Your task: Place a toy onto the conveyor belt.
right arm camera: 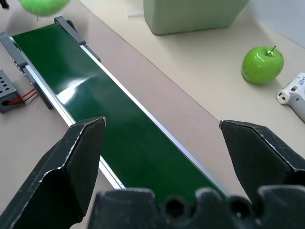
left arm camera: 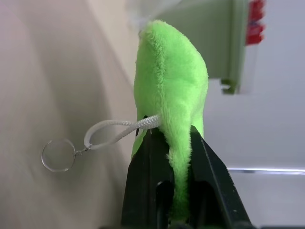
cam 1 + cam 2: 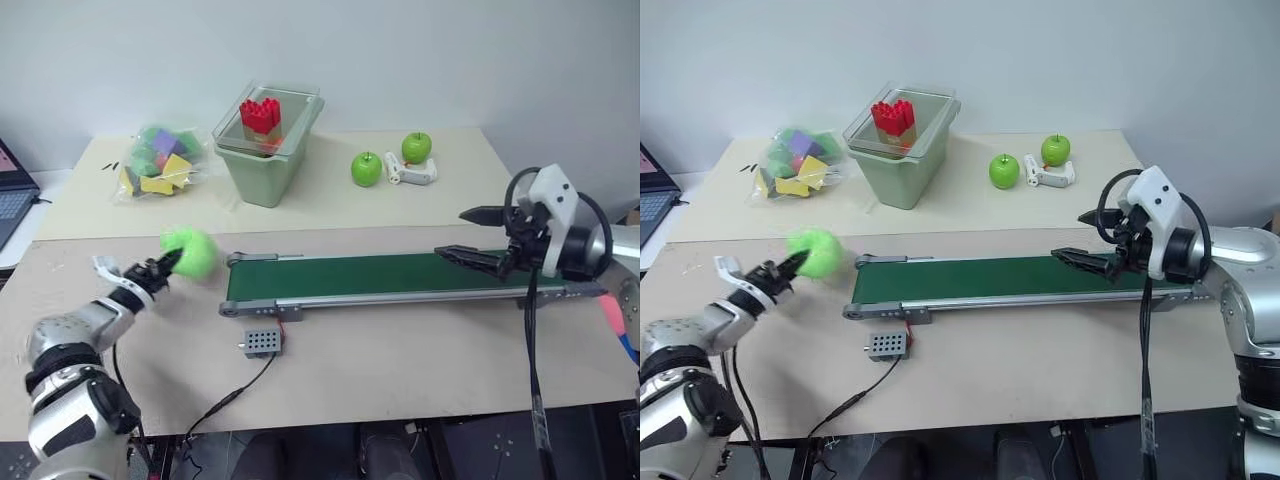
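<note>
The table (image 3: 420,350) carries the whole setup. The conveyor belt (image 3: 350,277) lies across its middle, a long dark green strip in a grey frame, and its surface is bare: nothing rests on it yet. A small grey control box (image 3: 261,342) sits just in front of the belt's left end, wired to the frame.

At the back of the table stand a pale green bin (image 3: 265,150) holding a red brick toy (image 3: 260,115), a clear bag of coloured foam pieces (image 3: 160,160) and two green apples (image 3: 366,168). None of these belongs to the task.

The right gripper (image 3: 478,235) hangs over the right end of the belt with its two fingers spread well apart and nothing between them.

The left gripper (image 3: 165,265) is clamped on the toy (image 3: 190,252). The left wrist view shows both black fingers (image 2: 143,181) pinching the lower edge of the lime-green plush, with a white cord and key ring (image 2: 59,155) dangling from it. The toy is off the table, in the air just beyond the belt's left end and not yet above the green surface.

Status, as judged: the pick is complete. Remaining steps are to carry the toy across over the belt, lower it and release it there.
</note>
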